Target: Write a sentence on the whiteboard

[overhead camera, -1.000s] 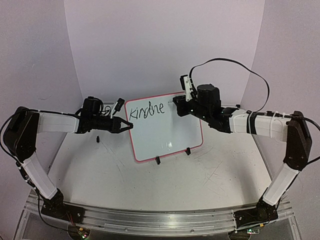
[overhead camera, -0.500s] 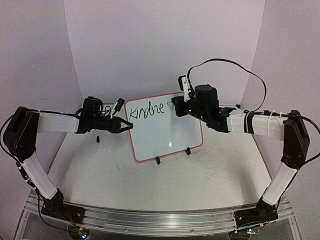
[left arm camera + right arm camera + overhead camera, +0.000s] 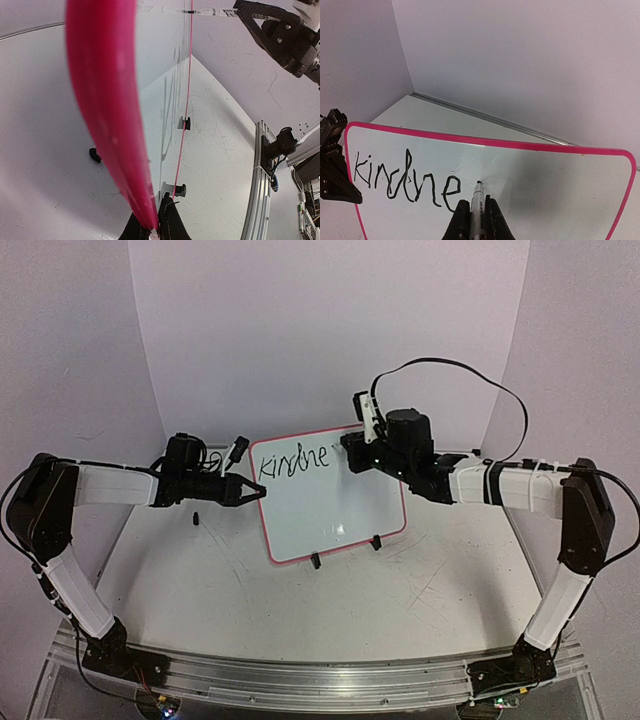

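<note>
The whiteboard, white with a pink rim, stands tilted on two black clip feet at the middle of the table. Black lettering "Kindne" runs along its top left, the only part of the sentence that shows. My left gripper is shut on the board's left edge; in the left wrist view the pink rim runs up from between the jaws of that gripper. My right gripper is shut on a marker, whose tip is at the board's face just right of the "e".
A small loose black clip lies on the table left of the board. The board's two clip feet rest on the scratched grey tabletop. White walls close in behind and at both sides.
My right gripper has shifted a little left with the marker, toward the end of the lettering. The lettering reads the same, and the left arm and board have not moved.
</note>
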{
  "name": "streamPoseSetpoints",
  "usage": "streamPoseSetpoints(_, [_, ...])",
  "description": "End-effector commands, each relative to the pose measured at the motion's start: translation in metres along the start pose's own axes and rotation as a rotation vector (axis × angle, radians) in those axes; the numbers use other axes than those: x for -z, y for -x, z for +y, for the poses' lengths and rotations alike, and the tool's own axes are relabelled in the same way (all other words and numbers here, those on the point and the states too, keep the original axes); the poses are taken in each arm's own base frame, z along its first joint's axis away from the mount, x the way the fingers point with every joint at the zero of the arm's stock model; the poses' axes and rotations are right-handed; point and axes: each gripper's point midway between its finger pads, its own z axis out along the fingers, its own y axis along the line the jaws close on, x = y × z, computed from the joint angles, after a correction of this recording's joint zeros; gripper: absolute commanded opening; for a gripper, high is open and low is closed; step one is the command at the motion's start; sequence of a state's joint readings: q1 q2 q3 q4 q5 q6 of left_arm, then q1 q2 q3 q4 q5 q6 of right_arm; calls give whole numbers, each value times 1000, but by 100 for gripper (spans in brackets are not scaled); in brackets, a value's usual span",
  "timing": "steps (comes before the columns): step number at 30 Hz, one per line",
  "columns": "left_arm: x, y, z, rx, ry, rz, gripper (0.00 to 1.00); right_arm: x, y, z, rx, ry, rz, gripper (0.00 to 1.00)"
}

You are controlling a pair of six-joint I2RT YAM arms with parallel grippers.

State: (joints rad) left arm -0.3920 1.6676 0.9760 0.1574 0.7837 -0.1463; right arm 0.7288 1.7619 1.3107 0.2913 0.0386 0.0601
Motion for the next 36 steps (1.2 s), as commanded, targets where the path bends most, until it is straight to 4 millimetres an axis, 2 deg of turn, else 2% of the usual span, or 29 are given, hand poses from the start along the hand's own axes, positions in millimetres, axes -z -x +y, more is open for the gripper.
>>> streamPoseSetpoints(1, [5,8,47,-77,232,-24,0,-3,22,8,-10,29,-57,0])
streamPoseSetpoints(14, [6,11,46,-82,235,-29,0,1,3,15,-21,48,-10,0])
streamPoseSetpoints(31, [7,14,45,-86,235,-34,0,19,-11,-9,-14,-72,14,0])
streamPoseSetpoints(36, [7,14,45,-85,233,-33,0,22,-16,-11,-11,-79,24,0])
